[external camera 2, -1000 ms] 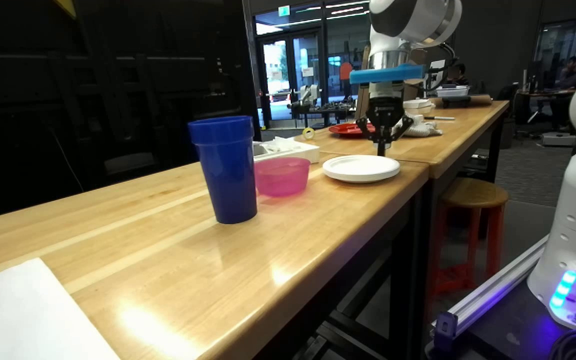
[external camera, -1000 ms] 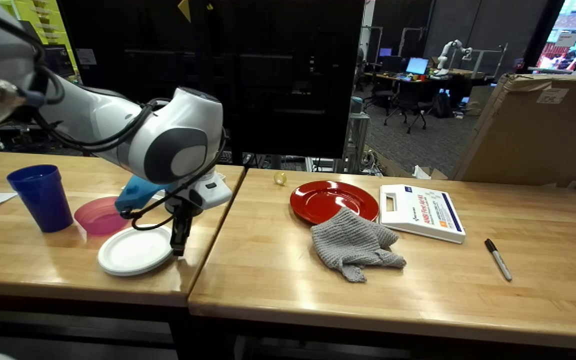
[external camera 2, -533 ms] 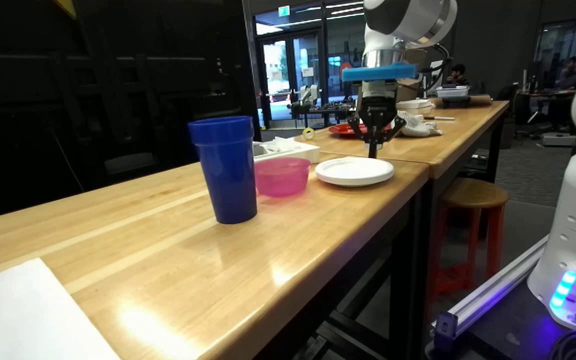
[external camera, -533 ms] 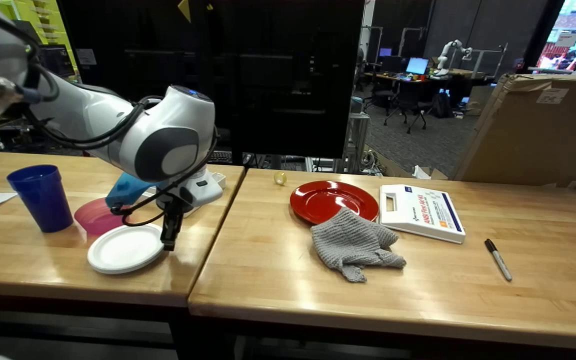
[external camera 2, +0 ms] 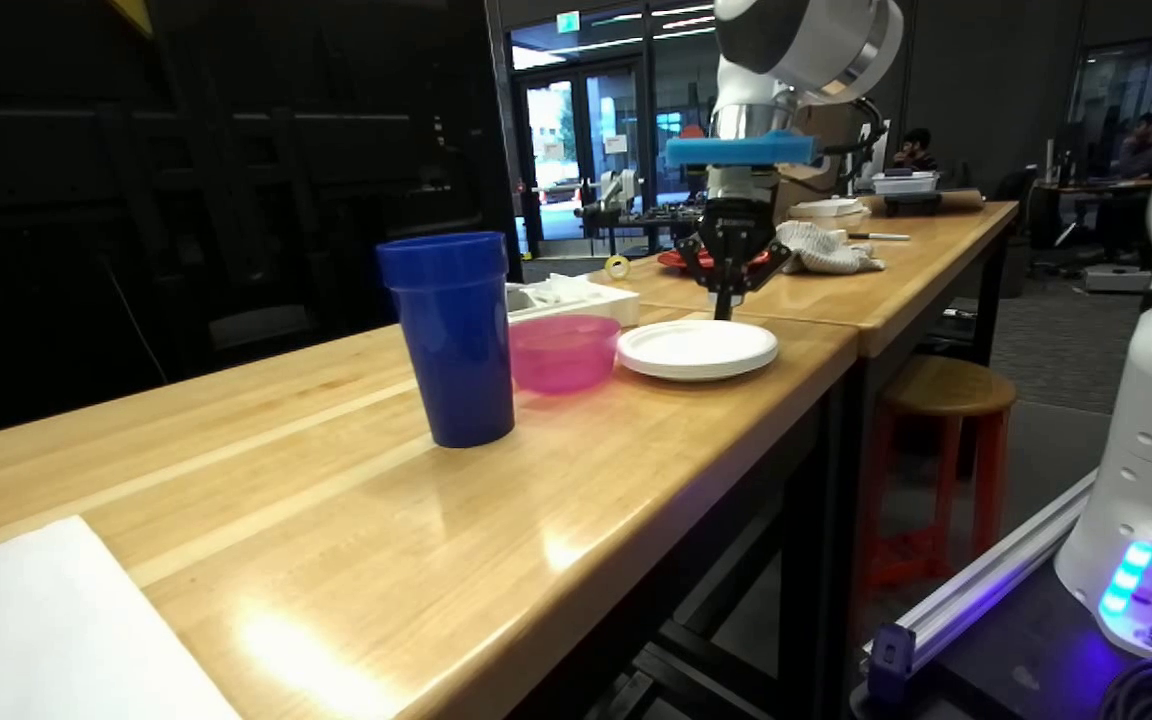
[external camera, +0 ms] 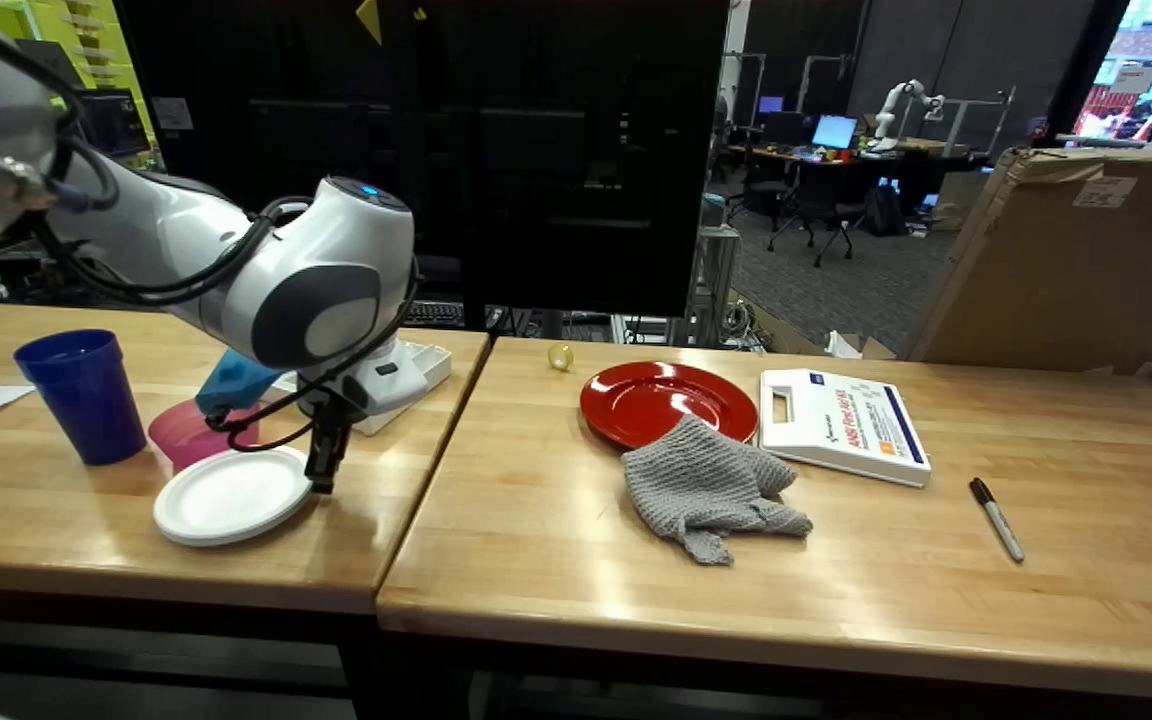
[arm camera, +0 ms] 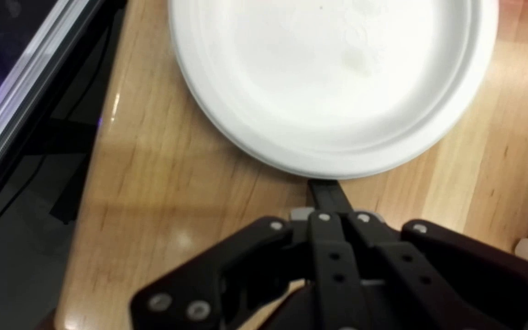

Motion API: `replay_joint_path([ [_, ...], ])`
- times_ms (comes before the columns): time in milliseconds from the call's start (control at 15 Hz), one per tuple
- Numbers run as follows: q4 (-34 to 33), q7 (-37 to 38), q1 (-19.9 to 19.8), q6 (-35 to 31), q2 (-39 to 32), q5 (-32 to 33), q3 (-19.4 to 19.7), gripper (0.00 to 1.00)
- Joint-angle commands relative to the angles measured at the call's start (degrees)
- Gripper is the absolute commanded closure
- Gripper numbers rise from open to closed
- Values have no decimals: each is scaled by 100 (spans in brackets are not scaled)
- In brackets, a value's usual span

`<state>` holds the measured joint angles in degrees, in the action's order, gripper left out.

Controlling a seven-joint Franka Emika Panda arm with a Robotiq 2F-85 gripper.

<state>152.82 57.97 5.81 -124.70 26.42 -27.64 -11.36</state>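
The fingers (arm camera: 330, 195) are pressed together, with nothing showing between them, and point down at the rim of a white plate (arm camera: 337, 82). In the wrist view their tips meet the rim; whether they touch it or stop just beside it cannot be told. The plate lies flat on the left desk (external camera: 46, 510), not far from its near edge. In an exterior view the fingers stand at its right side, and a pink bowl (external camera: 178, 435) sits just beyond it to the far left. A blue cup (external camera: 86, 395) stands upright left of the bowl. A white tray (external camera: 436, 368), partly hidden by the robot arm (external camera: 326, 290), rests farther back.

On the right desk (external camera: 526, 520), a grey cloth (external camera: 706, 490) lies crumpled at the near edge of a red plate (external camera: 669, 400), hiding part of it. A white first aid kit (external camera: 841, 425) lies just right of that plate, a marker (external camera: 996, 518) farther right, and a small yellow roll (external camera: 560, 357) stands near the far edge.
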Motion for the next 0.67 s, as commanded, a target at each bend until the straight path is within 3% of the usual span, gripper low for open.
replay_joint_path([
  [0, -91, 150, 109, -141, -79, -134, -65, 100],
  [133, -137, 173, 121, -188, -82, -122, -77, 74],
  [400, -312, 140, 98, -282, -93, -15, -63, 52],
  [600, -579, 112, 24, -192, -88, 227, -52, 30],
])
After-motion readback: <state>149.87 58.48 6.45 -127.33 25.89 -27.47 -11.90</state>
